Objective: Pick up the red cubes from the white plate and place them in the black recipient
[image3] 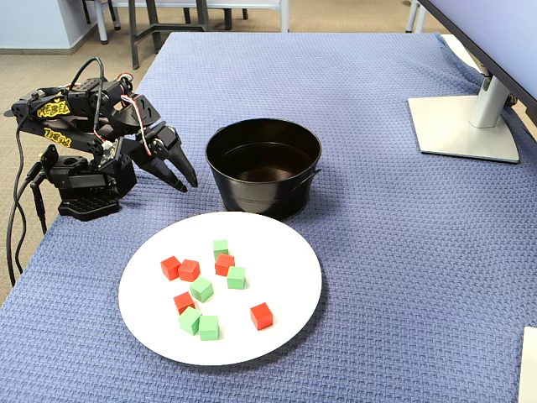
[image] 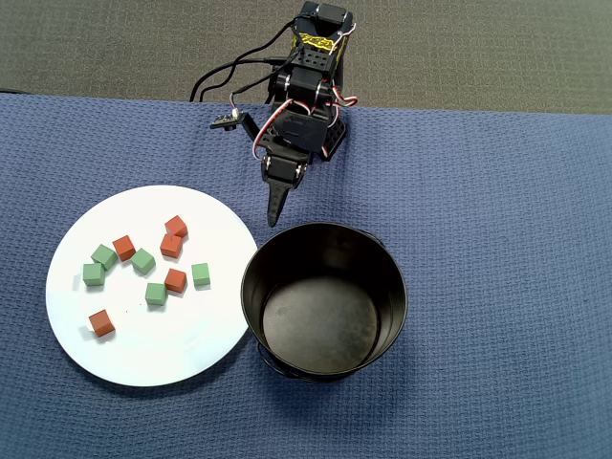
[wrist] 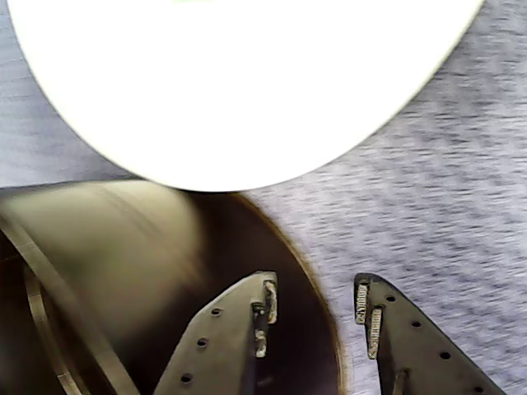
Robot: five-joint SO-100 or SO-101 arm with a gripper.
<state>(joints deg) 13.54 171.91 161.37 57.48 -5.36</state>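
Hovering my gripper (image3: 185,178) with jaws parted and nothing held, near the black recipient (image3: 263,169) | five red cubes (image: 174,280) on the white plate (image: 206,344), mixed with green cubes (image: 143,261) | risk: tight clustering could make me pinch a green one or nudge neighbours.

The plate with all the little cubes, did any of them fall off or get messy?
Nothing stands out. Five red cubes and five green cubes all lie on the white plate, none on the blue cloth. The black recipient stands upright and empty, and the gripper holds nothing.
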